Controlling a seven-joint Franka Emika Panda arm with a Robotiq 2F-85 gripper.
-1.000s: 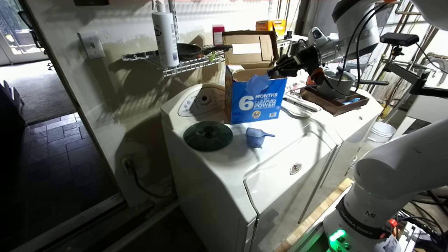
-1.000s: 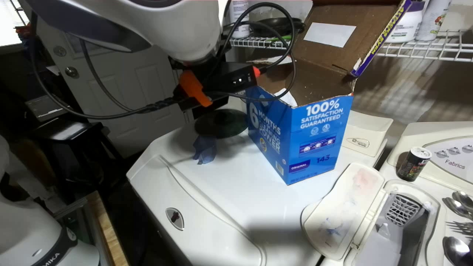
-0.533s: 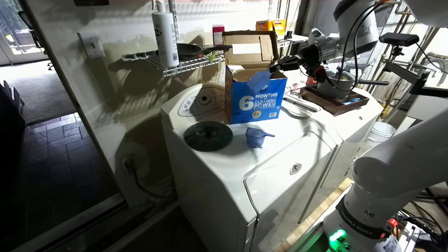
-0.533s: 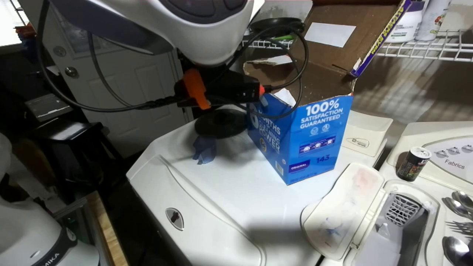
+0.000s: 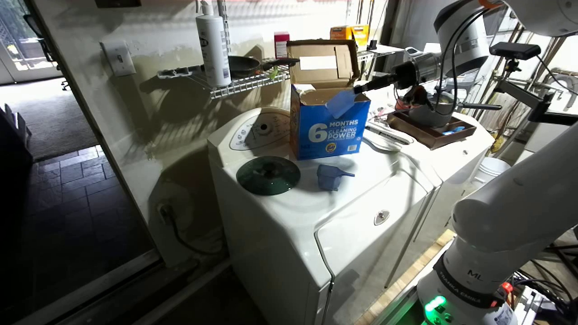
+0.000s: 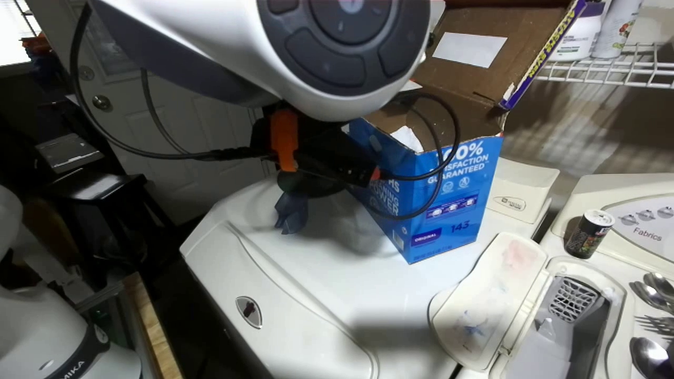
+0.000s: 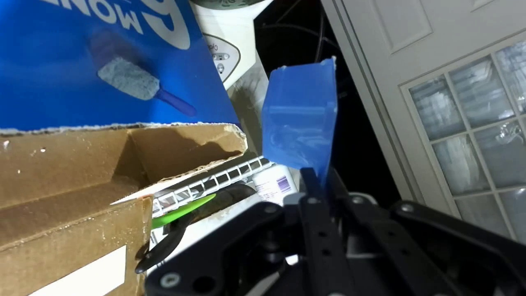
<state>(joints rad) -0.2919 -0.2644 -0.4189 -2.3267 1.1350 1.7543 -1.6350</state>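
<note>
here, the blue scoop (image 7: 301,111) juts out past the gripper (image 7: 321,176) that pinches it.

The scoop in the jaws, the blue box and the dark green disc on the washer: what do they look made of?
Held scoop: smooth plastic, most likely; it is translucent and lightly shiny.
Blue box: cardboard, glossy and printed outside; bare brown inside, with a torn, fibrous rim.
Dark green disc: smooth-looking, with a soft sheen; glass, ceramic or plastic, I can't tell.
</note>
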